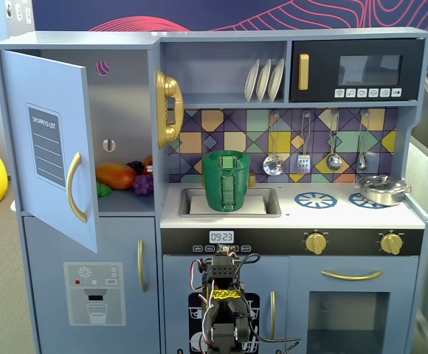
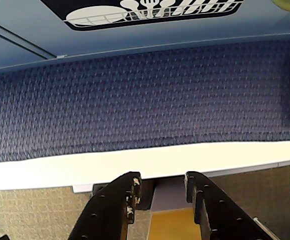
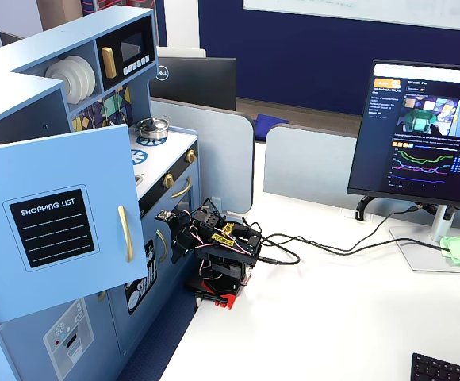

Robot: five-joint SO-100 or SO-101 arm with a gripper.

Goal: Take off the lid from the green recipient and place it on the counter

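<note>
The green recipient (image 1: 226,186) stands upright in the grey sink basin (image 1: 264,203) of the white counter (image 1: 347,214). The green lid (image 1: 226,154) sits on its mouth. My arm (image 1: 221,310) is folded low in front of the kitchen's lower doors, far below the counter; it also shows on the white desk in the other fixed view (image 3: 218,250). In the wrist view my gripper (image 2: 162,178) points down at the desk edge and blue carpet. Its jaws stand apart with nothing between them. The cup and lid are hidden in the wrist view.
A silver pot (image 1: 382,189) sits on the right burner. The fridge door (image 1: 48,147) stands open at left, with toy fruit (image 1: 118,175) inside. Utensils (image 1: 305,144) hang behind the counter. A monitor (image 3: 424,131) and cables (image 3: 325,246) are on the desk.
</note>
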